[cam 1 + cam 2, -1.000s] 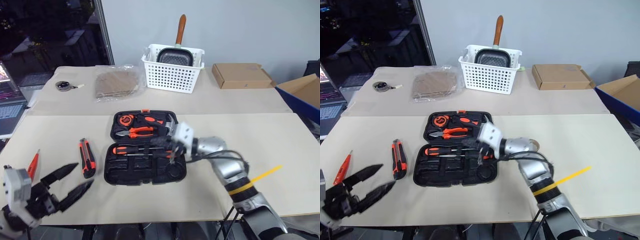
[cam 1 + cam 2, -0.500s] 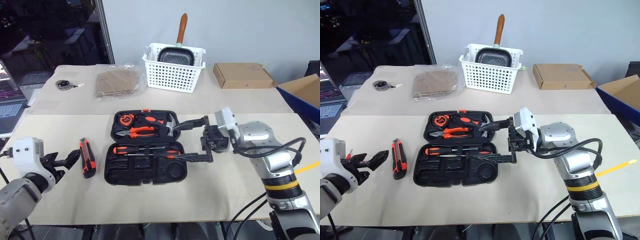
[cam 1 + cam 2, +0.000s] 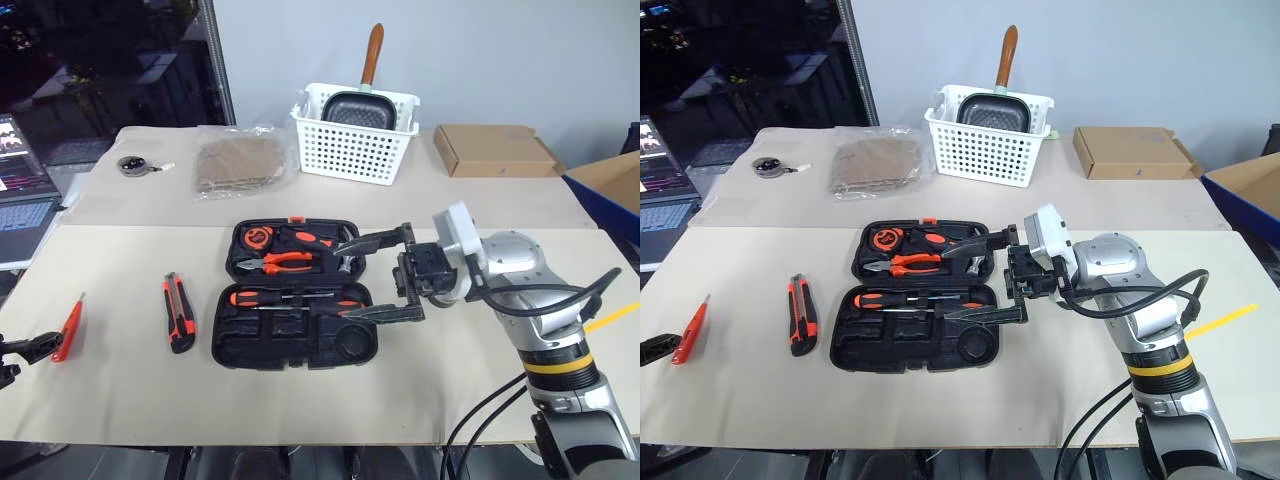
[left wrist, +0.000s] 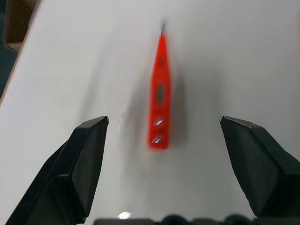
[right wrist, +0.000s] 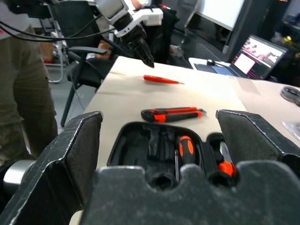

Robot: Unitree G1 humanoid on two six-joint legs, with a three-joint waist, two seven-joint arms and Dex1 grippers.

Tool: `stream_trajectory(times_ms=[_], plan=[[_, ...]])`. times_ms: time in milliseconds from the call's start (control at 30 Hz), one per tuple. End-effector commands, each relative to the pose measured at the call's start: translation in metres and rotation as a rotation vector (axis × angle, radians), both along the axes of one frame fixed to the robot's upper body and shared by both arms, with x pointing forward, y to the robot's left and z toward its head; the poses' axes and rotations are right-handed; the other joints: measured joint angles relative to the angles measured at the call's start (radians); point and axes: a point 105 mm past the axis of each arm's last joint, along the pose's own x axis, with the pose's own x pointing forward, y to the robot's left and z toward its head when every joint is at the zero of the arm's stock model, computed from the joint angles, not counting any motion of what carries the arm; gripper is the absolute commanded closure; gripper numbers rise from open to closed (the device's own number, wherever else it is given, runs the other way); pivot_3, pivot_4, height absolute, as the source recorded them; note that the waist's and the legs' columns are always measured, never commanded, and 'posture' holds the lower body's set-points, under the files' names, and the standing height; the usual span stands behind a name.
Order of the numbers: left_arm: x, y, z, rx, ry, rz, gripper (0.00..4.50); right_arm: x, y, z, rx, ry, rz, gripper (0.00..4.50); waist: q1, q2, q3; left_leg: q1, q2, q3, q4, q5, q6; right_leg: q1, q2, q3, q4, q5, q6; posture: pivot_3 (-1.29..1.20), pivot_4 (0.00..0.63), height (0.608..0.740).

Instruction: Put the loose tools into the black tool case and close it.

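Two grippers spread wide, holding nothing: right gripper (image 3: 378,277) hovers over the open black tool case (image 3: 290,345) (table centre), left gripper (image 4: 164,136) beside the red tester screwdriver (image 3: 68,329) at nine o'clock.

Beige table (image 3: 520,400): open black tool case (image 3: 292,330) centre, utility knife (image 3: 178,312) and red tester screwdriver (image 3: 68,328) left, white basket (image 3: 355,135) top centre.

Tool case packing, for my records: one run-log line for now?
left gripper: open | slim red tester screwdriver: on table | right gripper: open | flat black plastic tool case: open
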Motion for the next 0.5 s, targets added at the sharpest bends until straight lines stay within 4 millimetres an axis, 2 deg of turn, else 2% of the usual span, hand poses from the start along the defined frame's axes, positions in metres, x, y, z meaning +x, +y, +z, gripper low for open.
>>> stream_trajectory(times_ms=[33,200,433,500], plan=[[0.01,0.011,0.003,0.023,0.0,-0.06,0.4,-0.006,0.004,0.012,0.016,-0.075,0.021,0.02,0.004,0.0,0.0,0.0,0.0,0.0,-0.001,0.0,0.0,-0.001,0.0,0.0,0.0,0.0,0.0,0.0,0.15,0.74],[0.025,0.015,-0.013,-0.01,0.04,-0.123,0.4,-0.007,0.008,0.013,0.005,-0.076,0.021,0.02,0.004,-0.001,-0.001,-0.003,0.0,0.0,-0.007,0.001,-0.002,-0.005,-0.005,-0.006,-0.001,0.0,-0.002,0.0,0.15,0.74],[0.043,0.01,-0.022,-0.039,0.088,-0.194,0.4,-0.007,0.011,0.021,-0.058,-0.017,0.004,0.02,-0.004,-0.002,-0.001,-0.011,-0.001,0.001,-0.008,0.001,-0.002,-0.013,-0.01,-0.016,0.001,0.0,-0.003,0.0,0.15,0.74],[0.044,0.009,-0.026,-0.044,0.111,-0.199,0.93,-0.01,0.012,0.027,-0.039,-0.011,0.017,0.0,-0.005,-0.002,-0.001,-0.011,-0.001,0.001,-0.008,0.001,-0.002,-0.013,-0.01,-0.017,0.001,0.0,-0.003,0.0,0.15,0.74]])
